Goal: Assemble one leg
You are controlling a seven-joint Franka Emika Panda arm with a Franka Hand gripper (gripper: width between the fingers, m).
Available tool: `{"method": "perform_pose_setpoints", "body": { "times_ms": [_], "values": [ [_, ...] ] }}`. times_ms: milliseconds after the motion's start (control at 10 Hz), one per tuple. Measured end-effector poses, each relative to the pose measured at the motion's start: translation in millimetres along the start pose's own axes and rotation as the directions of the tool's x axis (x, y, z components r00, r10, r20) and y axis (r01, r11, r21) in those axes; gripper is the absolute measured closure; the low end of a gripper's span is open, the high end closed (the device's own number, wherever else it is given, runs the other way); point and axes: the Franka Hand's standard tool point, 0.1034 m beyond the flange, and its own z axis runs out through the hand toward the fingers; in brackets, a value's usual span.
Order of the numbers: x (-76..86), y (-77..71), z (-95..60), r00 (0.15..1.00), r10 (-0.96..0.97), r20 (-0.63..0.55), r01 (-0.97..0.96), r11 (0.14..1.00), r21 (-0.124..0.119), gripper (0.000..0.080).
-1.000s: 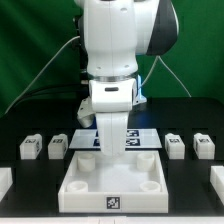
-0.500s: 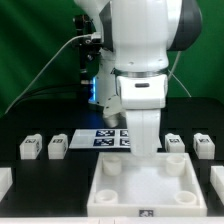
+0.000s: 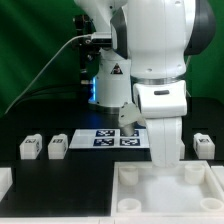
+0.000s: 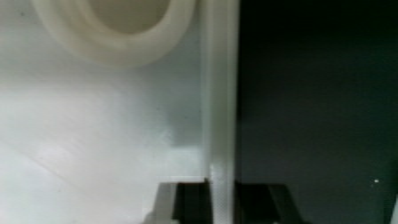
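Hand [image 3: 165, 161] clamped shut on large white square piece [image 3: 160, 202], gripping its wall nearest the marker board [image 3: 110, 138]. Wrist view: that wall sits between the fingertips. Two legs [image 3: 30, 148] [image 3: 58, 146] on tabletop [image 3: 80, 185], exterior view's left of marker board; third leg [image 3: 204, 146] on its right.

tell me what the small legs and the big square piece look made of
Legs: apparently white plastic, matte, with an even colour and a blocky, moulded-looking shape. Square piece: likely the same white plastic, smooth with a faint sheen in the wrist view, and rounded moulded sockets.
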Motion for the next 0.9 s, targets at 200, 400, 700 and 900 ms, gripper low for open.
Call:
{"method": "perform_pose_setpoints", "body": {
  "times_ms": [200, 400, 700, 900],
  "values": [
    [0.5, 0.5, 0.2, 1.0, -0.023, -0.002, 0.023, 1.0, 0.002, 0.0742],
    [0.1, 0.3, 0.1, 1.0, -0.022, -0.003, 0.022, 1.0, 0.002, 0.0742],
    [-0.4, 0.2, 0.4, 1.0, -0.021, -0.003, 0.021, 1.0, 0.003, 0.0389],
    [-0.8, 0.2, 0.4, 1.0, -0.02, -0.003, 0.02, 1.0, 0.003, 0.0213]
  ]
}}
